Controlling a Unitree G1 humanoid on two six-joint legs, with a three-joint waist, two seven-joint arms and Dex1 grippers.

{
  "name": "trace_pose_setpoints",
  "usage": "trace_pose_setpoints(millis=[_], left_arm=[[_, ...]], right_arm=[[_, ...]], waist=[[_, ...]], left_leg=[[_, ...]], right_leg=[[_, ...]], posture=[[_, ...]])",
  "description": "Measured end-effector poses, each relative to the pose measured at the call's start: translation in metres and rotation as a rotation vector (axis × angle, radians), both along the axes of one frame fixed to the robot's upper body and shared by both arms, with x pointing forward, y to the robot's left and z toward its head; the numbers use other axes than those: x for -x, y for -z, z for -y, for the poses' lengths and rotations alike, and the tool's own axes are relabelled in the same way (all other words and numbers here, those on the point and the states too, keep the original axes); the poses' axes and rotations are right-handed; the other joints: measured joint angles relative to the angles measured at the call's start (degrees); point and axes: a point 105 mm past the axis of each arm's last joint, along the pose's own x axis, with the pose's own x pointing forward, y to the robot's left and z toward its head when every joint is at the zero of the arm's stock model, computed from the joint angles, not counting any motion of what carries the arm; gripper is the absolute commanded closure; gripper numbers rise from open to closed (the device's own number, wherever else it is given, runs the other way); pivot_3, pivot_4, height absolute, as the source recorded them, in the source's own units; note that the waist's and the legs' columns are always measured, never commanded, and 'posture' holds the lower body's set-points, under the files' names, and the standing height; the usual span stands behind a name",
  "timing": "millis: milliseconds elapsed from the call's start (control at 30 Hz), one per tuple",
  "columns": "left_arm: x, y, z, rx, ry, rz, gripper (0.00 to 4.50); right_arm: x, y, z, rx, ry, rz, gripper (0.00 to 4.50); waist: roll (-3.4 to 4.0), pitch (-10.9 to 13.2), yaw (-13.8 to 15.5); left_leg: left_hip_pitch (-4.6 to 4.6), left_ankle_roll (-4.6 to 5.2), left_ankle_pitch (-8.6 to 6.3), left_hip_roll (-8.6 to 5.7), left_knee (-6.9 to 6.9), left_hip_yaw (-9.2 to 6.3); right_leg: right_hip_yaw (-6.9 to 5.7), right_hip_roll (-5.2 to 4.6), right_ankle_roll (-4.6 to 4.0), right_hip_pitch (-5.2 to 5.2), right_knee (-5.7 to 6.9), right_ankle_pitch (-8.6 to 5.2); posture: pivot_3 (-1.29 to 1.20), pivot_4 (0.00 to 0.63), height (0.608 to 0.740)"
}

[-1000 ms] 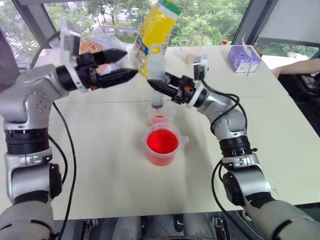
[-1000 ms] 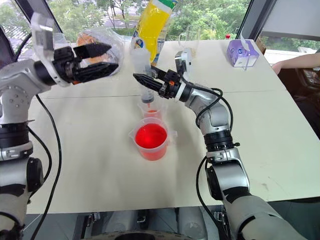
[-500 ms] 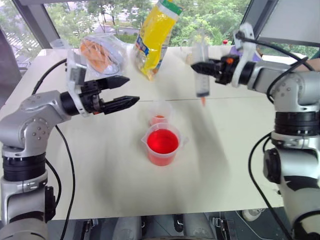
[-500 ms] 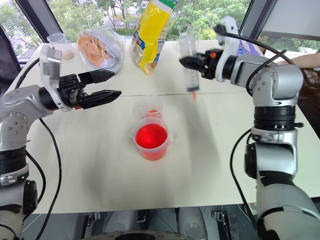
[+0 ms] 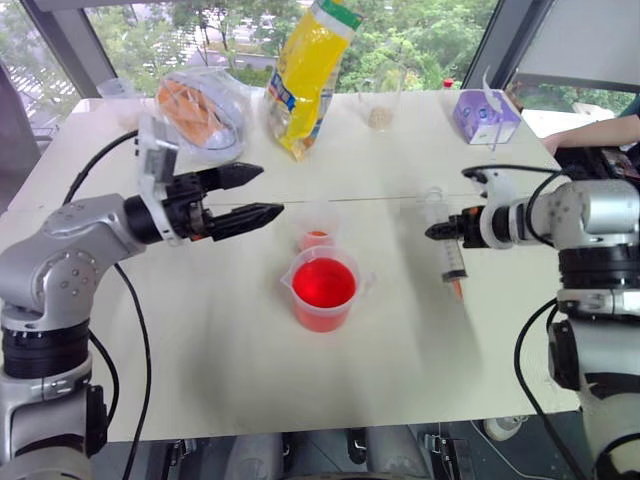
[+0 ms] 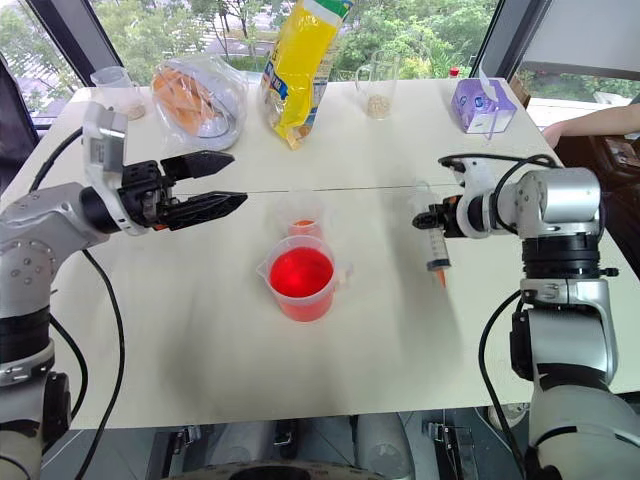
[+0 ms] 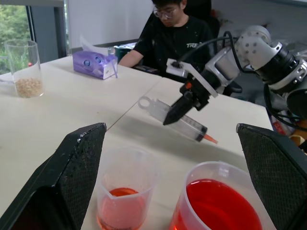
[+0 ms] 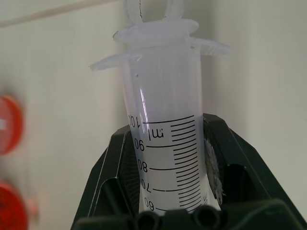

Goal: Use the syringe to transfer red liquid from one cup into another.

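A pale bench (image 5: 200,330) stood before tall windows with green trees behind them.

Head views: in the middle of the bench sat the beaker (image 5: 324,290), holding red liquid (image 5: 324,283), and just behind it, almost touching, the small cup (image 5: 317,232) with a shallow layer of the same red at its bottom. The left gripper (image 5: 262,193) hung level above the bench on the left of the cups, its jaws wide apart and holding nothing. On the right, well apart from the cups, the right gripper (image 5: 440,231) had its jaws clamped on the barrel of the syringe (image 5: 450,249), which hung low over the bench with its orange tip down and toward the robot. At the far edge lay a yellow bag (image 5: 310,70), a clear bag of orange food (image 5: 200,100), a cup with beige grains (image 5: 379,102) and a purple tissue box (image 5: 485,115). A person's arm (image 5: 590,135) rested at the far right.

Left wrist view: both cups stood between the two wide fingers (image 7: 72,182), and beyond them the syringe slanted in the right gripper. A person in a black shirt (image 7: 175,40) sat behind the bench.

Right wrist view: the jaws gripped the graduated barrel, with the plunger pushed fully in.
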Motion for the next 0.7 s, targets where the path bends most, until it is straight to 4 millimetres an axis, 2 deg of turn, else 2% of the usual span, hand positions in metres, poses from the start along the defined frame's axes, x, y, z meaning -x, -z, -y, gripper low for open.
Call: trace_pose_setpoints(millis=[33,233,433,500,600,700], left_arm=[[0.001,0.0,0.001,-0.004,0.002,0.004,0.02],[0.005,0.006,0.001,-0.031,0.004,-0.013,0.0],[0.009,0.009,0.002,-0.051,0.01,-0.018,0.0],[0.011,0.011,0.001,-0.061,0.01,-0.028,0.0],[0.015,0.016,-0.003,-0.09,0.003,-0.045,0.0],[0.023,0.022,-0.009,-0.11,-0.002,-0.074,0.0]], right_arm=[[0.0,0.003,-0.003,-0.001,-0.003,-0.007,3.02],[-0.001,0.008,-0.008,-0.008,-0.004,-0.02,0.13],[-0.001,0.007,-0.01,-0.009,-0.012,-0.016,0.06],[-0.001,0.0,-0.008,0.016,-0.041,0.016,0.06],[0.003,-0.033,-0.005,0.073,-0.13,0.158,0.06],[0.018,-0.069,-0.017,0.024,-0.253,0.267,0.06]], waist=[[0.0,0.0,-0.07],[-0.05,-0.03,-0.12],[-0.08,-0.05,-0.06],[-0.02,-0.01,-0.01],[0.04,0.03,0.04],[0.03,0.02,-0.11]], left_leg=[[0.0,0.0,0.0,0.0,0.0,0.0],[0.03,0.0,0.0,0.01,0.0,-0.02],[0.04,0.0,0.0,0.02,0.03,-0.03],[0.01,0.0,0.0,0.02,0.02,-0.03],[-0.07,0.01,-0.01,0.03,-0.02,-0.02],[-0.04,0.05,-0.03,0.06,-0.04,-0.03]], right_leg=[[0.0,0.0,0.0,0.0,0.0,0.0],[0.0,0.09,0.0,0.03,0.0,0.0],[0.03,0.09,0.0,0.05,-0.02,0.0],[0.03,0.09,0.0,0.01,-0.02,0.0],[0.05,0.09,0.01,-0.08,-0.04,-0.01],[0.05,0.1,0.0,-0.07,-0.05,-0.01]], posture=[[0.0,0.15,0.74],[0.0,0.15,0.74],[0.0,0.15,0.74],[0.0,0.15,0.74],[0.0,0.15,0.74],[0.0,0.15,0.74]])
